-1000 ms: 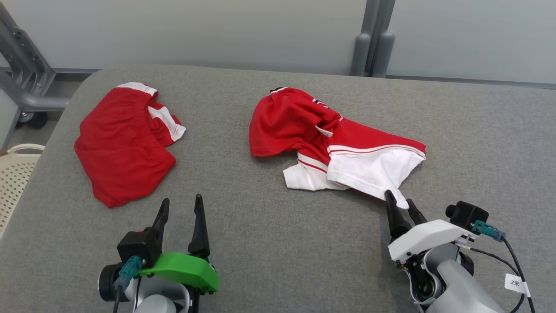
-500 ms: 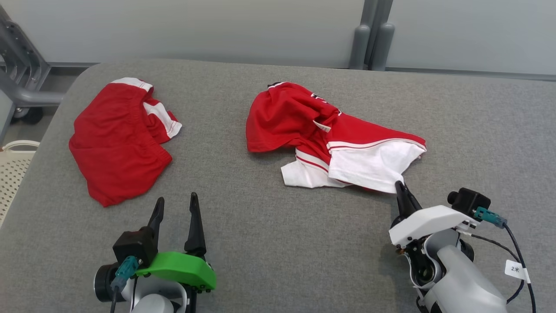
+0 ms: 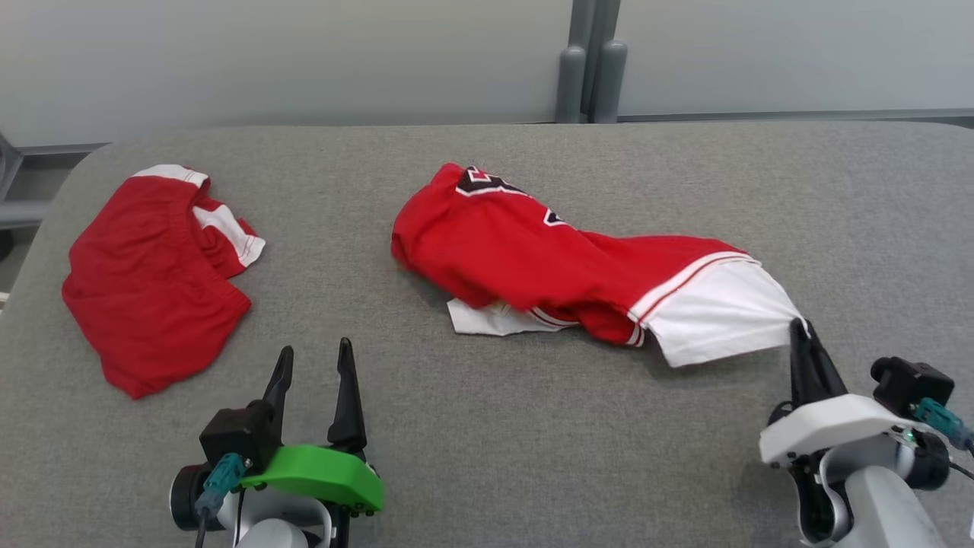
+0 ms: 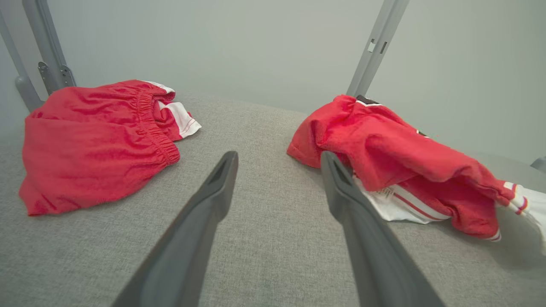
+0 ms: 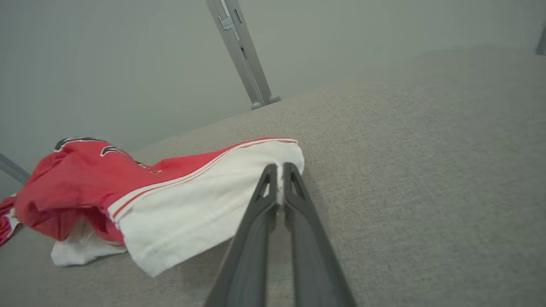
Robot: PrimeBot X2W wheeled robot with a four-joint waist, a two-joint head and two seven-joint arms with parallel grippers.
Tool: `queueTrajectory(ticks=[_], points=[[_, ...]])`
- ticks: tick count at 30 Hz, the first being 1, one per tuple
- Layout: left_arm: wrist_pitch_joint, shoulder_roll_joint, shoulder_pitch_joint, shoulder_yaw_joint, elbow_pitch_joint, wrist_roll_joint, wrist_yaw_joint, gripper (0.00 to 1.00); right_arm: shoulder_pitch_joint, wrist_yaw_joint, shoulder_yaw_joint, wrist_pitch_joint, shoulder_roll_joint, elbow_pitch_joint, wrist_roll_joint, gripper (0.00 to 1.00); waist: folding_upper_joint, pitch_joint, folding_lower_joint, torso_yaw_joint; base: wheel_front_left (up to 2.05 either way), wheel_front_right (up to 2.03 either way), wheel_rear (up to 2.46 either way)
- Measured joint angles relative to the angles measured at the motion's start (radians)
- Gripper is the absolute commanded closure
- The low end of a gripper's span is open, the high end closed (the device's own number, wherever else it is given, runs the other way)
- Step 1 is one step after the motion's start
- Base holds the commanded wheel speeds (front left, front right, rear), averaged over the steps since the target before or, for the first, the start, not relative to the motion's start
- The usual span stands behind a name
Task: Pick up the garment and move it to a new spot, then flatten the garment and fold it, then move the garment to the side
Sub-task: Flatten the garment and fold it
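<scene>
while the red and white jersey [image 3: 548,259] lies crumpled near the middle of the grey padded table [image 3: 487,457], its white panel [image 3: 715,312] is stretched out toward the robot's right, and the right gripper [image 3: 797,329] has the outermost corner of that panel pinched. the right jaws are pressed together with only a thin fold of white cloth between them; the right wrist view shows the cloth entering at the very tips, not deep along the fingers. the left gripper [image 3: 316,348] stands wide open and holds nothing, over bare table between the jersey and a pair of red shorts [image 3: 152,281] that lies well apart on the robot's left. handling assessment: the jersey appears light, thin and wholly limp. it will likely drape and trail from any single hold, and the bulk is judged likely to drag across the cloth-covered table rather than lift clean. the fabric looks smooth, so a shallow tip pinch may slip under load. recommended holds: hemmed edges and corners, where the striped trim gives doubled cloth. a second hold at the opposite red end, near the black lettering [image 3: 479,181], would allow spreading. position relative to jaws: right jaws gripping the white corner, with the red body to their left and farther off; left jaws apart from the garment, its white underlayer nearest them.
</scene>
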Motion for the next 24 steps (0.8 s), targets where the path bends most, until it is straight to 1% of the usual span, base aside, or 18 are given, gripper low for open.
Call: queueTrajectory(ticks=[3,6,11,13,15,18,21,22,23,24], points=[[0.001,-0.001,0.002,-0.005,-0.008,-0.005,-0.002,0.0,0.058,0.0,-0.06,0.001,0.0,-0.066,-0.088,1.0,0.0,-0.002,0.0,-0.023,0.0,0.0,0.0],[0.008,0.0,0.003,-0.007,-0.014,-0.007,-0.002,0.0,0.103,0.0,-0.104,0.03,0.0,-0.12,-0.142,1.0,0.0,-0.002,0.0,-0.045,0.0,0.0,0.0],[0.013,0.002,0.007,-0.013,-0.017,-0.009,-0.003,0.0,0.16,0.0,-0.167,0.073,0.001,-0.174,-0.241,1.0,0.0,0.002,0.0,-0.068,0.0,0.0,0.0],[0.018,0.003,0.007,-0.017,-0.017,-0.012,-0.007,0.0,0.167,0.0,-0.191,0.076,0.0,-0.183,-0.286,1.0,0.0,0.005,0.0,-0.07,0.0,0.0,0.0],[0.019,0.004,0.007,-0.021,-0.016,-0.013,-0.008,0.0,0.167,0.0,-0.217,0.081,0.0,-0.179,-0.293,1.0,0.0,0.009,0.0,-0.071,0.0,0.0,0.0],[0.023,0.004,0.007,-0.029,-0.015,-0.013,-0.011,0.0,0.167,0.0,-0.243,0.074,-0.002,-0.153,-0.344,1.0,0.0,0.013,0.0,-0.071,0.0,0.0,0.0],[0.026,0.004,0.007,-0.035,-0.013,-0.014,-0.013,0.0,0.167,0.0,-0.266,0.061,-0.002,-0.108,-0.37,1.0,0.0,0.013,0.0,-0.075,0.0,0.0,0.0],[0.027,0.004,0.007,-0.039,-0.011,-0.014,-0.016,0.0,0.165,0.0,-0.269,0.055,-0.003,-0.091,-0.385,0.82,0.0,0.013,0.0,-0.076,0.0,0.0,0.0],[0.028,0.003,0.007,-0.041,-0.008,-0.014,-0.017,0.0,0.164,0.0,-0.27,0.048,-0.003,-0.075,-0.393,0.56,0.0,0.012,0.0,-0.078,0.0,0.0,0.0],[0.028,0.003,0.007,-0.042,-0.006,-0.015,-0.017,0.0,0.162,0.0,-0.271,0.043,-0.002,-0.063,-0.397,0.11,0.0,0.009,0.0,-0.08,0.0,0.0,0.0]])
